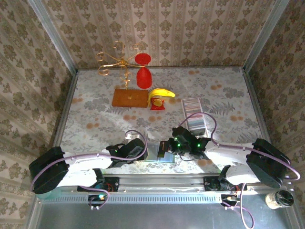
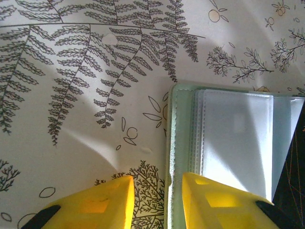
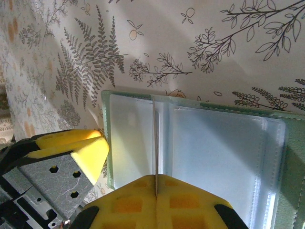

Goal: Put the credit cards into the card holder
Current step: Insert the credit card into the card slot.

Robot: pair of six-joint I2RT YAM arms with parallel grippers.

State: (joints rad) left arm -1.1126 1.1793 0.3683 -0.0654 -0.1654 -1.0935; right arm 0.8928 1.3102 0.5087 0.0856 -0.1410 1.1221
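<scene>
The card holder (image 1: 153, 151) lies open and flat on the fern-print cloth between both arms, its pale green rim and bluish inner panels (image 3: 219, 157) facing up. My right gripper (image 3: 156, 183) is shut on one thin credit card (image 3: 155, 138), seen edge-on and upright over the holder's middle fold. My left gripper (image 2: 157, 191) stands open astride the holder's left edge (image 2: 174, 157): one yellow finger (image 2: 217, 202) lies over the panel, the other (image 2: 95, 205) over the cloth. More credit cards (image 1: 196, 121) stand as a striped row in a clear tray (image 1: 185, 107).
At the back stand a gold wire stand (image 1: 119, 59), a red goblet (image 1: 143, 71), a brown board (image 1: 130, 98), a banana (image 1: 161, 93) and a small red object (image 1: 156, 105). A jar (image 1: 280, 199) sits off the table, near right. Patterned walls close the sides.
</scene>
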